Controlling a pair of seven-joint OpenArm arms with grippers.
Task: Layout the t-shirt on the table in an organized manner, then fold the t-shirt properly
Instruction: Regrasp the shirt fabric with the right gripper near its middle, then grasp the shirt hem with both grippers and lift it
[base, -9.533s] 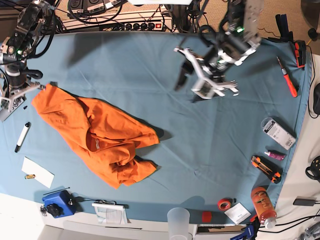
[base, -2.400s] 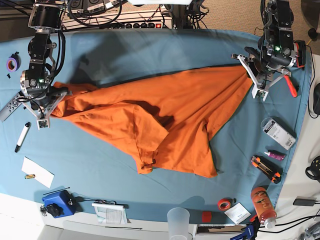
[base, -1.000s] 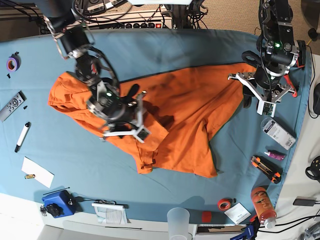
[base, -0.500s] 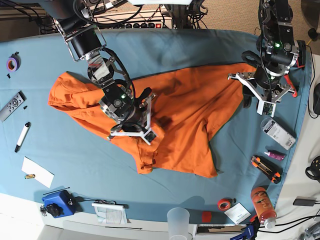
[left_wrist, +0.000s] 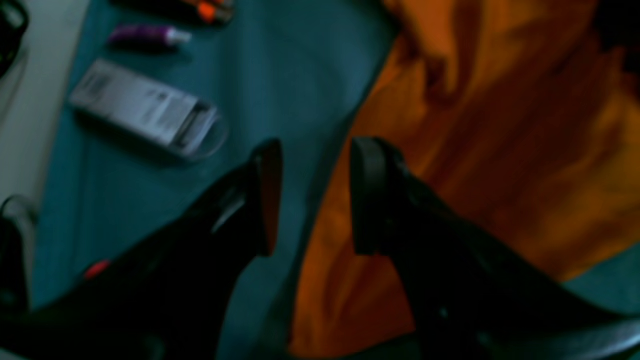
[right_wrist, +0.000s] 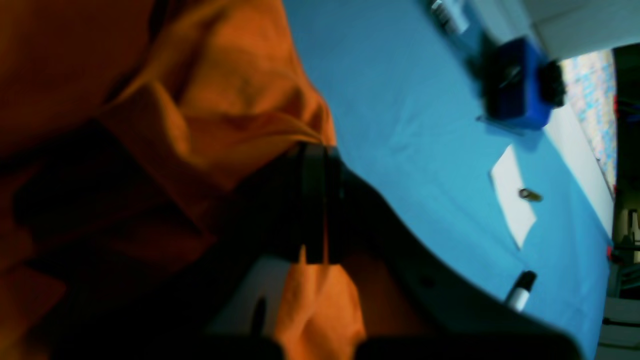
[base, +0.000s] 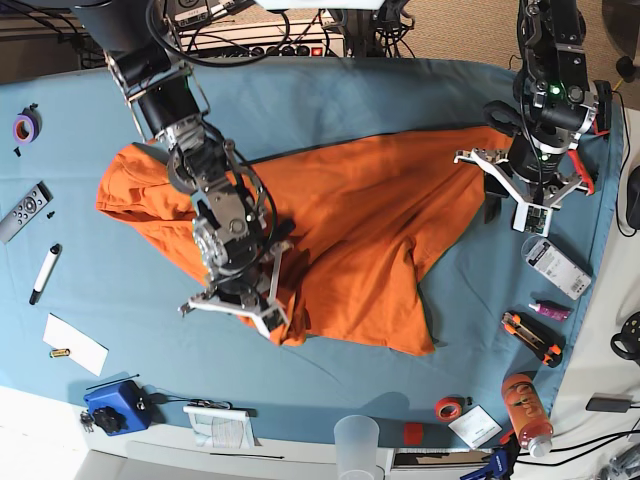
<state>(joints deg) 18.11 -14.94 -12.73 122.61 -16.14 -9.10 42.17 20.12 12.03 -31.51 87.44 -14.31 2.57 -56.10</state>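
Observation:
The orange t-shirt (base: 370, 220) lies spread and rumpled across the middle of the blue table (base: 330, 100). My right gripper (base: 262, 312) sits at the shirt's near left part, shut on a fold of it. In the right wrist view its fingers (right_wrist: 345, 215) pinch orange t-shirt (right_wrist: 225, 100) cloth between them. My left gripper (base: 505, 195) hovers open over the shirt's right end. In the left wrist view that gripper (left_wrist: 315, 165) straddles the edge of the t-shirt (left_wrist: 500, 125) and holds nothing.
A clear box (base: 555, 265), a purple tube (base: 548, 309), a cutter (base: 530, 335) and an orange bottle (base: 525, 405) line the right edge. A marker (base: 45, 272), a paper (base: 75, 343), a blue box (base: 115, 405) and a cup (base: 357, 440) lie front left.
My right gripper has moved down the shirt toward the near edge and shut on the cloth, bunching it there. The left arm has moved sideways.

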